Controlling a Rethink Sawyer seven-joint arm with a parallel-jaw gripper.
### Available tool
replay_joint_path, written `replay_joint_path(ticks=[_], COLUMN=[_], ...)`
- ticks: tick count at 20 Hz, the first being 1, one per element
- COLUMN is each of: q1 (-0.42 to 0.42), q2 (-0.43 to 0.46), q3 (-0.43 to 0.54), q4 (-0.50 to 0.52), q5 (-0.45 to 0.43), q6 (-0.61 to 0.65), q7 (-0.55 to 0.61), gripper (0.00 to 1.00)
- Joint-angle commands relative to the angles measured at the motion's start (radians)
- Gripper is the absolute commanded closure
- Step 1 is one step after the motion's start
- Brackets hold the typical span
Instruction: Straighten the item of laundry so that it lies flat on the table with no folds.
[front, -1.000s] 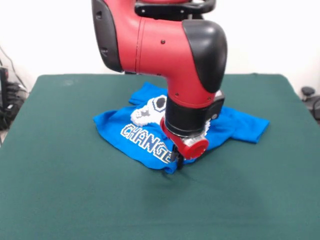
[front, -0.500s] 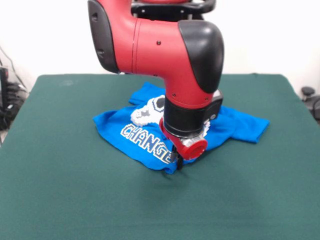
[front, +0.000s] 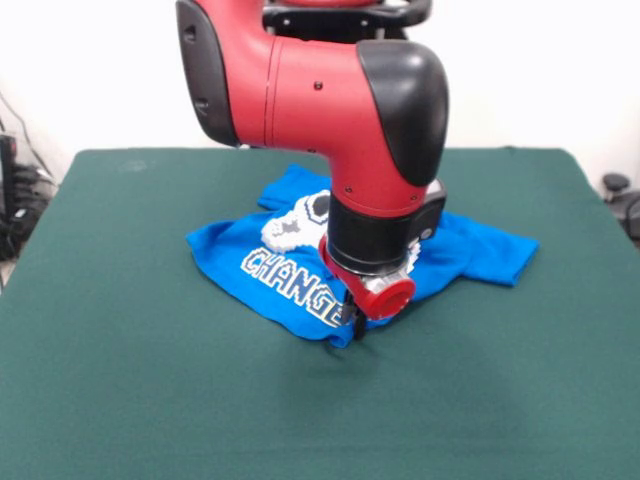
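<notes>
The item of laundry (front: 250, 265), a bright blue T-shirt with a white print and "CHANGE" lettering showing, lies crumpled in the middle of the dark green table (front: 150, 390). One sleeve sticks out to the right, and the near hem is folded to a point. The red and black arm comes down over the shirt and hides its middle. My gripper (front: 355, 325) is low at that near point of the shirt, right at the cloth's edge. The arm's wrist blocks the view of how it stands.
Green table surface stretches widely around the shirt on every side. Dark cables and equipment (front: 15, 200) sit beyond the left edge of the table. Another dark object (front: 620, 195) shows past the right edge.
The arm has shifted slightly to the left over the last second and then held still. The shirt lies as before.
</notes>
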Motion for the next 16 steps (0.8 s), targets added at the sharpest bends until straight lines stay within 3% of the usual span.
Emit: replay_joint_path(ticks=[1,9,16], q1=[0.010,0.010,0.046], q2=[0.198,0.114,0.131], q3=[0.094,0.100,0.061], q4=[0.018,0.052,0.033], q5=[-0.076,-0.042,-0.052], q6=[-0.249,-0.112,-0.087], q7=[-0.030,-0.047,-0.017], gripper=[1.00,1.00,1.00])
